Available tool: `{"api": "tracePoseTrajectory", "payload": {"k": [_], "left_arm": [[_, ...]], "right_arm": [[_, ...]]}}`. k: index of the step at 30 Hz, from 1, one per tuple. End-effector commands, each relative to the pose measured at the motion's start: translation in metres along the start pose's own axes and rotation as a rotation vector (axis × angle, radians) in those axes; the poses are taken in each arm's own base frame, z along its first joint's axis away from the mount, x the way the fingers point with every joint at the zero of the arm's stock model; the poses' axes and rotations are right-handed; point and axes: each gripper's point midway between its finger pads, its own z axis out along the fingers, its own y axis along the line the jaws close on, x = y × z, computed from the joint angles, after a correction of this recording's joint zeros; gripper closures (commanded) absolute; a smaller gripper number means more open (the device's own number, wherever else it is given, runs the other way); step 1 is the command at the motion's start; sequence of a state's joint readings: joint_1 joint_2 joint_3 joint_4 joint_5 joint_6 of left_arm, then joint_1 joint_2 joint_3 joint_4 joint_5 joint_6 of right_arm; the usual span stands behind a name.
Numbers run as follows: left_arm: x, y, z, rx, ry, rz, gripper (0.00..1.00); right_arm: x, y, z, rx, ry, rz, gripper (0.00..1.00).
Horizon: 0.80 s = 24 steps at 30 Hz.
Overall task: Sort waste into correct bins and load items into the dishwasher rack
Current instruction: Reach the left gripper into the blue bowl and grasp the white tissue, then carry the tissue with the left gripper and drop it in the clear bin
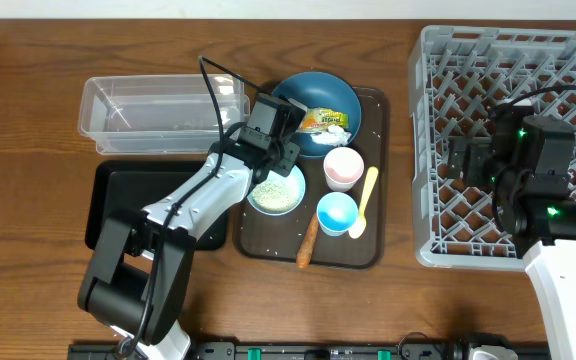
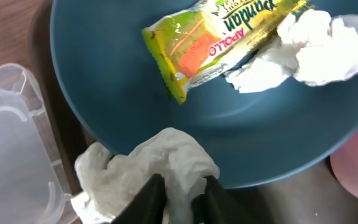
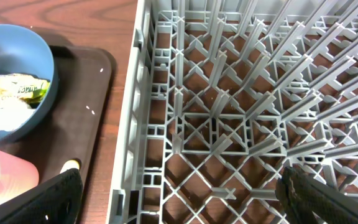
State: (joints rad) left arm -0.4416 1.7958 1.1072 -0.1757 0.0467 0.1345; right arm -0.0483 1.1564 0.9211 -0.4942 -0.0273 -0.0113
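My left gripper (image 2: 182, 199) is shut on a crumpled white tissue (image 2: 154, 163) at the near left rim of the dark-blue bowl (image 2: 104, 81), beside the clear tub (image 2: 11, 149). Inside the bowl lie the yellow-green snack wrapper (image 2: 216, 43) and a second tissue (image 2: 309, 53). In the overhead view the left gripper (image 1: 280, 118) is at the bowl's (image 1: 313, 95) left edge. My right gripper (image 3: 185, 205) is open and empty over the left part of the grey dishwasher rack (image 3: 229, 112), as the overhead view also shows for the gripper (image 1: 451, 160) and the rack (image 1: 508, 60).
On the brown serving tray (image 1: 370, 250) stand the white bowl of rice crumbs (image 1: 276, 192), pink cup (image 1: 343, 167), blue cup (image 1: 336, 213), yellow spoon (image 1: 365, 200) and brown wooden-handled utensil. The clear tub (image 1: 163, 112) and the black tray (image 1: 118, 205) lie to the left.
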Motion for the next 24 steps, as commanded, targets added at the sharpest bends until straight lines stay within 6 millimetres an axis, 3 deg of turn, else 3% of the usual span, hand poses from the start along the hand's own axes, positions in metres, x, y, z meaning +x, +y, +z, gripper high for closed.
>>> {"api": "tracePoseTrajectory", "payload": {"k": [1,3,8,10,16,20,24], "left_arm": [[-0.004,0.006,0.0,-0.034,-0.005,0.008,0.87],[-0.004,0.009,0.0,-0.05,-0.005,0.008,0.93],[-0.013,0.012,-0.01,-0.066,-0.036,0.006,0.94],[-0.024,0.012,-0.021,-0.068,-0.071,0.005,0.94],[-0.065,0.02,-0.083,-0.09,-0.24,-0.009,0.94],[-0.081,0.045,-0.123,-0.133,-0.336,-0.049,0.94],[-0.08,0.084,-0.141,-0.2,-0.365,-0.117,0.94]], "right_arm": [[-0.009,0.007,-0.003,-0.019,-0.019,-0.012,0.01],[-0.009,0.007,-0.003,-0.019,-0.019,-0.012,0.01],[-0.009,0.007,-0.003,-0.019,-0.019,-0.012,0.01],[-0.009,0.007,-0.003,-0.019,-0.019,-0.012,0.01],[-0.009,0.007,-0.003,-0.019,-0.019,-0.012,0.01],[-0.009,0.007,-0.003,-0.019,-0.02,-0.012,0.01],[-0.009,0.007,-0.003,-0.019,-0.02,-0.012,0.01]]}}
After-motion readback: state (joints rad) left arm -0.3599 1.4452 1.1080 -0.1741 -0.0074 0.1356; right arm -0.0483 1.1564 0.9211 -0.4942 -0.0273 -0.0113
